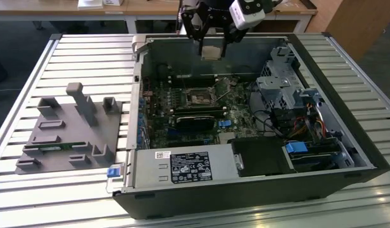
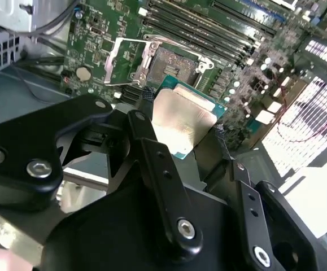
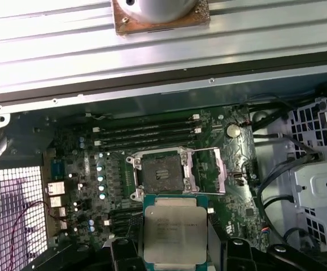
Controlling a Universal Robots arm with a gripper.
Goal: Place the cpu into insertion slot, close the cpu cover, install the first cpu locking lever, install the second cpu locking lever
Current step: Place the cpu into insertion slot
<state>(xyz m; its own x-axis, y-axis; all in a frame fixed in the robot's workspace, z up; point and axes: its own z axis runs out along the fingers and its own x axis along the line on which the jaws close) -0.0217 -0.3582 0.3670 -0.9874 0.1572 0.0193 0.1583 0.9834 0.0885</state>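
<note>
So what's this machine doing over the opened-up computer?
A robot arm's gripper holds the cpu, a small silver chip, in the air above the open computer case. The insertion slot on the green board sits empty, with the cpu cover swung open beside it. Nothing is seated yet.

The robot's gripper [image 2: 183, 116] is matte black throughout. Its two slim fingers [image 2: 155, 155] are flat linkage bars, pinned with silver hex-socket screws [image 2: 184, 227] and ending in ribbed dark tips. In the exterior view, a white rounded housing [image 1: 246, 12] with a dark face sits on the black wrist.
</note>
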